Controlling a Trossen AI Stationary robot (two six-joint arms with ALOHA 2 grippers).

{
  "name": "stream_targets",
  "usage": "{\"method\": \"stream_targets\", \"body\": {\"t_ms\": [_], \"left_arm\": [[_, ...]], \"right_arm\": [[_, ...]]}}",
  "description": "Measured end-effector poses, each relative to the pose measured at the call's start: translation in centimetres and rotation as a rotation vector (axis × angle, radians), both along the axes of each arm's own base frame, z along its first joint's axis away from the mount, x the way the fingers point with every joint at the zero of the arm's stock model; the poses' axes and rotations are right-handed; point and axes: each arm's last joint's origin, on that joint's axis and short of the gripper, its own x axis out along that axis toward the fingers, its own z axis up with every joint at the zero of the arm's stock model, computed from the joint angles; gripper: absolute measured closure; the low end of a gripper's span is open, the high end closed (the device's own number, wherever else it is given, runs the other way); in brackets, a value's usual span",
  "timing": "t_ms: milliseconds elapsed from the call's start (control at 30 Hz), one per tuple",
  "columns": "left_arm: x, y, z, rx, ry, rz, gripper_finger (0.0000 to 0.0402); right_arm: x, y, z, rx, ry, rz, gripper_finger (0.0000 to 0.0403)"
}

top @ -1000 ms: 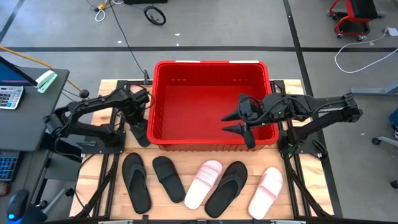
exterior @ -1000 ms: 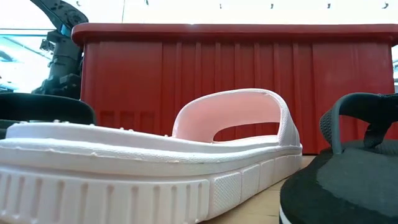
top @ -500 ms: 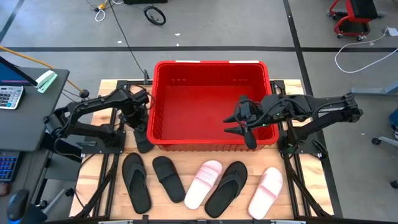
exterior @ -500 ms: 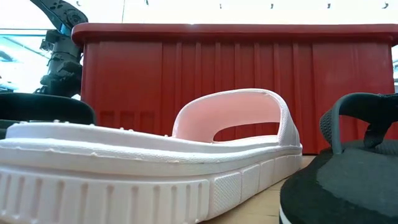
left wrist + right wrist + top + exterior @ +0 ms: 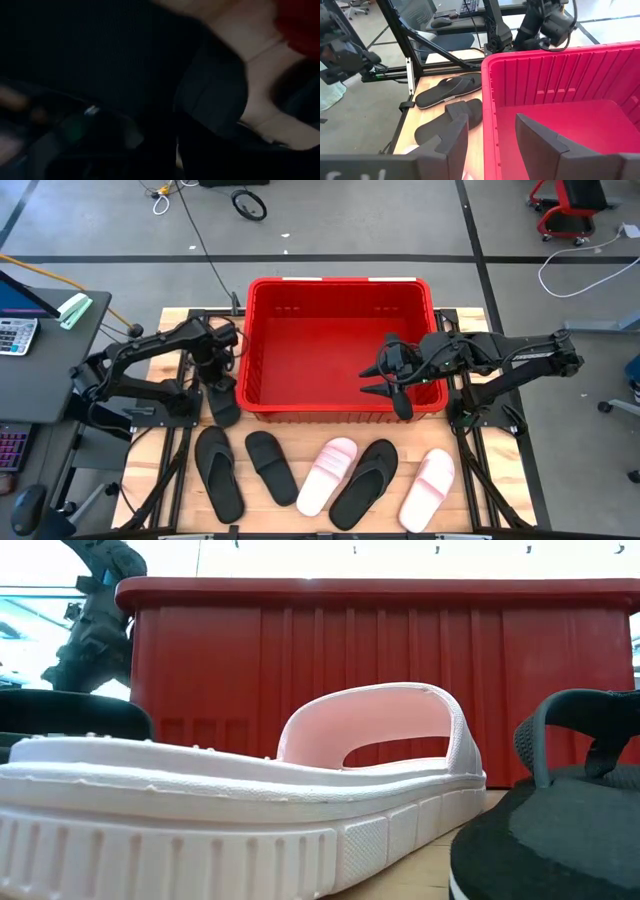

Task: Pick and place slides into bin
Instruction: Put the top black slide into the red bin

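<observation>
Left gripper (image 5: 222, 395) clamps a black slide (image 5: 226, 408) beside the red bin (image 5: 340, 412) for lifting; right gripper (image 5: 383, 378) hangs open over it

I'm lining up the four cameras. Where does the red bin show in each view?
High view: red bin at top centre of the table, between both arms.
Low view: its ribbed wall fills the background behind the pale pink slide.
Left wrist view: only a red blur at one corner, likely the bin.
Right wrist view: rim and inside beyond the open right gripper.
Shared landmark: the bin's rolled rim.
</observation>
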Motion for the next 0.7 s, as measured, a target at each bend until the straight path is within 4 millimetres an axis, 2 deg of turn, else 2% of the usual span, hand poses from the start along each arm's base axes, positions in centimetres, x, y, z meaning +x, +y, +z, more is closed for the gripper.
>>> {"method": "stream_targets", "body": {"t_ms": [100, 267, 367, 500, 600, 700], "left_arm": [[0.2, 0.3, 3.0, 0.069, 0.017, -0.013, 0.0395], [0.5, 0.7, 10.0, 0.242, 0.002, -0.031, 0.0397], [0.7, 0.8, 14.3, 0.397, -0.109, 0.007, 0.0398], [-0.1, 0.3, 20.6, 0.562, -0.293, 0.063, 0.0399], [-1.1, -0.4, 24.6, 0.681, -0.416, 0.097, 0.0399], [-2.4, -1.2, 27.7, 0.796, -0.501, 0.114, 0.04]], "right_arm": [[0.0, 0.0, 0.0, 0.0, 0.0, 0.0, 0.0233], [0.0, 0.0, 0.0, 0.0, 0.001, 0.0, 0.0234], [0.0, 0.0, 0.0, 0.0, 0.003, 0.0, 0.0233], [0.0, 0.0, 0.0, -0.001, 0.003, 0.0, 0.0234], [0.0, 0.0, 0.0, -0.001, 0.003, 0.0, 0.0235], [0.0, 0.0, 0.0, 0.0, 0.003, 0.0, 0.0235]]}}
